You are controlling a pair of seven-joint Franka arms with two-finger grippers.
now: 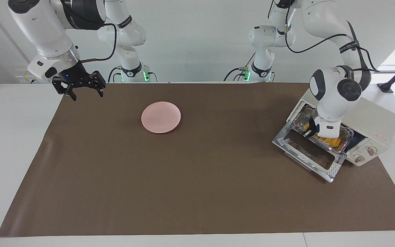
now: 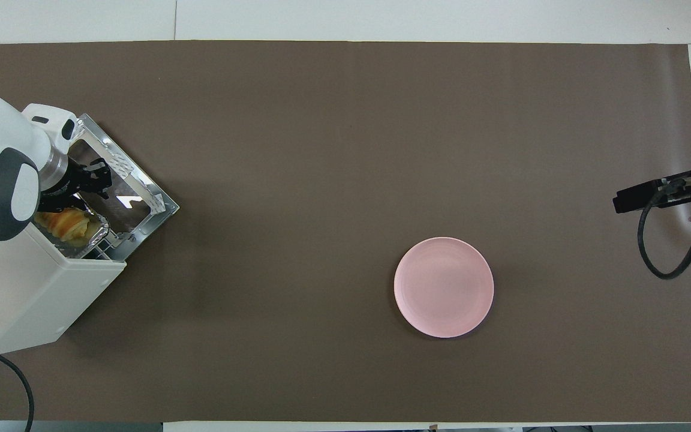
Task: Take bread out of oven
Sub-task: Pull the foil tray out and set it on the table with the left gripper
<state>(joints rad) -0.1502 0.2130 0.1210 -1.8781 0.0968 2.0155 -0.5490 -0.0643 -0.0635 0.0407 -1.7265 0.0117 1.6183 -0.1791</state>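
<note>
White arms (image 1: pixel 334 92); black tools (image 1: pixel 79 90) (cables trailing)

Robotics lab: 2 white arms (image 1: pixel 51 32) at a brown-matted table (image 1: pixel 197 206).

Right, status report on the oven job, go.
Left gripper at the foil tray edge, over the cream-white toaster oven's open glass door. Right gripper open, waiting. Golden ridged bread in tray. Pink round plate on the mat.

No readable text. Oven (image 1: pixel 375 120) has small red mark near knobs, illegible; right arm (image 1: pixel 46 31) band lettering illegible.
</note>
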